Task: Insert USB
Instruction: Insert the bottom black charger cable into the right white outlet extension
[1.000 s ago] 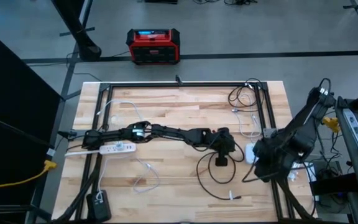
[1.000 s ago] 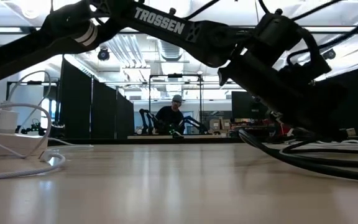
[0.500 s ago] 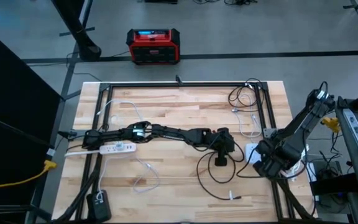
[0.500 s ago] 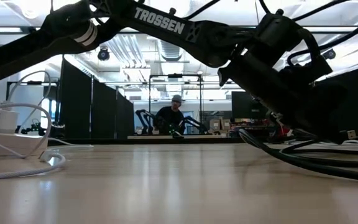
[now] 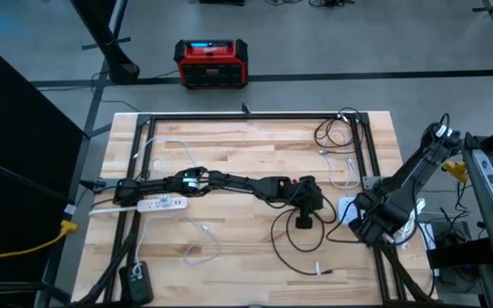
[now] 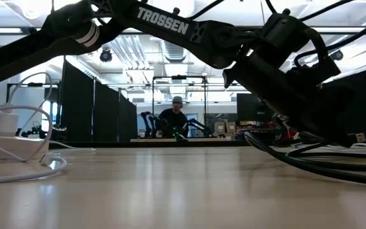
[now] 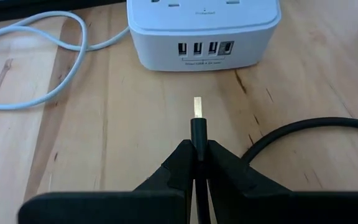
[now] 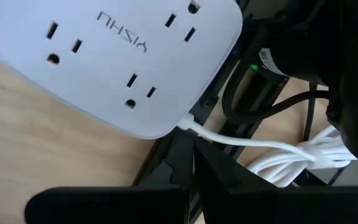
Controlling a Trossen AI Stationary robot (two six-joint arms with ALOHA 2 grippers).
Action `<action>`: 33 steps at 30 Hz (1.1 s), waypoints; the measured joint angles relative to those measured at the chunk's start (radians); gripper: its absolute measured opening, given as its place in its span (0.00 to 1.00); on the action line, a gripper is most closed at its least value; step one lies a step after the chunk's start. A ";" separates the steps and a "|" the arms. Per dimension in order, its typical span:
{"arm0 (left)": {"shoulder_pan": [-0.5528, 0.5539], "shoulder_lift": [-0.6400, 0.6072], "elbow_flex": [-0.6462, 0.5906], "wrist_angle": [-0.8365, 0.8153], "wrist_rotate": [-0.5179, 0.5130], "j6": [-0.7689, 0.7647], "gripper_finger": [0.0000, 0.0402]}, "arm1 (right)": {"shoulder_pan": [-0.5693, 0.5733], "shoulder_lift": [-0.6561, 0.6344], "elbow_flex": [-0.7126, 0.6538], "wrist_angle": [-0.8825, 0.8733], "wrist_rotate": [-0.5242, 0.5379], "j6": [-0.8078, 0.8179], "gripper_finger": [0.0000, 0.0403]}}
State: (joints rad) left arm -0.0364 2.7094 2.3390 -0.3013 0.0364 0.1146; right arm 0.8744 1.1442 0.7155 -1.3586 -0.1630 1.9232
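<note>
The left arm carries the word "TROSSEN" in white letters, readable in the low view. The white power hub (image 8: pixel 114 62) bears raised lettering on its top face, seen upside down in the right wrist view, so it cannot be read with certainty.

The left tool (image 7: pixel 196 163) is clamped on the black USB plug (image 7: pixel 199 127), whose metal tip points toward the hub's row of four USB ports (image 7: pixel 205 48) but stops just short of them. The black cable (image 7: pixel 303 130) curves away from the plug across the wooden tabletop (image 7: pixel 104 124).

In the high view the left arm stretches from the tabletop's left edge to its middle-right, where the left tool (image 5: pixel 308 208) faces the hub (image 5: pixel 347 210) near the right edge. The right tool (image 8: pixel 194 163) sits at the right edge just behind the hub, its fingers pressed together on nothing near the hub's thin white cord (image 8: pixel 241 140). A bundle of white cable (image 8: pixel 303 158) and the dark table frame (image 8: pixel 166 149) lie below it.

A white power strip (image 5: pixel 161 204) lies near the left edge, a loose white cable (image 5: pixel 202 235) runs toward the front, and more coiled cables (image 5: pixel 336 133) rest at the far right corner. A red and black box (image 5: pixel 211 62) stands on the floor beyond the far edge. A person (image 6: pixel 175 117) sits in the room behind.
</note>
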 joint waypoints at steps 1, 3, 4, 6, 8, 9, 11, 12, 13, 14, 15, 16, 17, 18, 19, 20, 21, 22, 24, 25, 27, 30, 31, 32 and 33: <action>0.000 0.000 0.000 -0.012 0.000 0.000 0.05 | -0.002 0.013 0.000 0.000 -0.002 -0.002 0.00; 0.000 -0.001 0.000 -0.040 0.000 0.000 0.05 | -0.015 0.045 0.000 0.001 -0.013 -0.016 0.00; 0.000 -0.002 0.000 -0.057 0.000 0.000 0.05 | -0.027 0.063 0.000 0.001 -0.022 -0.027 0.00; 0.000 -0.004 0.000 -0.076 0.000 0.000 0.05 | -0.047 0.105 0.000 0.001 -0.043 -0.051 0.00; 0.000 -0.006 0.000 -0.089 0.000 0.000 0.05 | -0.067 0.145 0.000 0.001 -0.054 -0.066 0.00; 0.000 -0.006 0.000 -0.090 0.000 0.000 0.05 | -0.077 0.162 0.000 0.001 -0.055 -0.069 0.00; -0.001 -0.006 0.000 -0.092 0.000 0.005 0.05 | -0.085 0.190 0.000 0.001 -0.056 -0.072 0.00; -0.001 -0.006 0.000 -0.093 0.000 0.007 0.05 | -0.088 0.201 0.000 0.001 -0.055 -0.071 0.00; -0.001 -0.006 0.000 -0.093 0.000 0.008 0.05 | -0.092 0.208 0.000 0.001 -0.055 -0.068 0.00; -0.001 -0.006 0.000 -0.093 0.000 0.008 0.05 | -0.097 0.216 0.000 0.001 -0.055 -0.068 0.00; -0.001 -0.006 0.000 -0.093 0.000 0.008 0.05 | -0.103 0.223 0.000 0.001 -0.056 -0.072 0.00; -0.001 -0.006 0.000 -0.094 0.000 0.011 0.05 | -0.108 0.229 0.000 0.001 -0.060 -0.079 0.00; -0.001 -0.006 0.000 -0.094 0.000 0.014 0.05 | -0.112 0.234 0.000 0.002 -0.066 -0.084 0.00; -0.001 -0.006 0.000 -0.095 0.001 0.015 0.05 | -0.116 0.235 0.000 0.002 -0.071 -0.089 0.00; -0.001 -0.006 0.000 -0.097 0.001 0.016 0.05 | -0.116 0.235 0.000 0.002 -0.072 -0.093 0.00; -0.001 -0.006 0.000 -0.098 0.000 0.016 0.05 | -0.116 0.235 0.000 0.002 -0.073 -0.096 0.00; -0.001 -0.006 0.000 -0.100 0.000 0.016 0.05 | -0.116 0.235 0.000 0.003 -0.072 -0.098 0.00; -0.001 -0.006 0.000 -0.100 0.000 0.016 0.05 | -0.116 0.235 0.001 0.005 -0.065 -0.099 0.00; -0.001 -0.006 0.000 -0.101 0.000 0.022 0.05 | -0.116 0.234 0.008 0.020 -0.035 -0.102 0.00; -0.001 -0.006 0.000 -0.101 0.000 0.025 0.05 | -0.116 0.234 0.011 0.026 -0.023 -0.105 0.00; -0.001 -0.006 0.000 -0.101 0.000 0.026 0.05 | -0.116 0.234 0.015 0.032 0.000 -0.106 0.00; -0.001 -0.007 0.000 -0.103 0.000 0.026 0.05 | -0.116 0.234 0.020 0.041 0.029 -0.107 0.00; -0.001 -0.008 0.000 -0.104 0.000 0.026 0.05 | -0.116 0.234 0.022 0.048 0.042 -0.110 0.00; -0.001 -0.008 0.000 -0.104 0.000 0.027 0.05 | -0.116 0.233 0.023 0.066 0.060 -0.116 0.00; -0.001 -0.008 0.000 -0.104 0.000 0.026 0.05 | -0.116 0.233 0.023 0.091 0.081 -0.128 0.00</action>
State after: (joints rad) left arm -0.0376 2.7018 2.3390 -0.4053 0.0368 0.1410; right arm 0.7586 1.3777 0.7380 -1.2675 -0.0822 1.7951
